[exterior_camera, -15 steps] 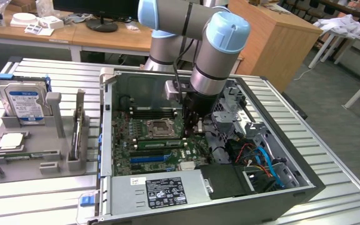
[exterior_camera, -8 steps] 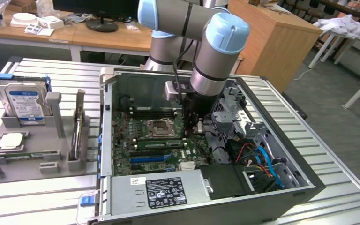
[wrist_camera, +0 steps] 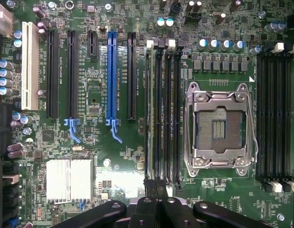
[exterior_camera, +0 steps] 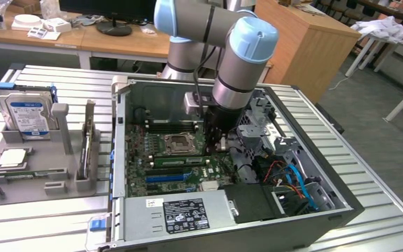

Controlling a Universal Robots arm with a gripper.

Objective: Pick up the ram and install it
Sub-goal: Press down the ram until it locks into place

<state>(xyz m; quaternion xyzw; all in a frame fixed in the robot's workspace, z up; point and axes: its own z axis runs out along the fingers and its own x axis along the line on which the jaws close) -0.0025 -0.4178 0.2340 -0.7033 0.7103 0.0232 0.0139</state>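
**Ram seated edge-on in a motherboard slot, gripper closed above it**

A ram (wrist_camera: 149,109) is seen edge-on in the wrist view, standing in the memory slots (wrist_camera: 163,111) just beside the CPU socket (wrist_camera: 218,126). Its lower end is met by the gripper (wrist_camera: 156,209), whose dark fingers (wrist_camera: 144,213) are drawn together at the stick's end; the stick is not actually pinched. In the exterior view, the gripper (exterior_camera: 215,144) is lowered into the open computer case (exterior_camera: 327,210) at the middle of the frame, over the green motherboard (exterior_camera: 163,170).

A second, similar stick (exterior_camera: 25,173) is laid flat in the grey holder tray (exterior_camera: 19,189) at the lower left of the exterior view. In the same tray, a silver hard drive (exterior_camera: 27,113) with a blue label is stood upright, and a small square CPU chip (exterior_camera: 12,157) is laid below it. The tray and the case are carried by a ribbed metal table (exterior_camera: 40,220). A blue expansion slot (wrist_camera: 111,76) is visible left of centre in the wrist view.
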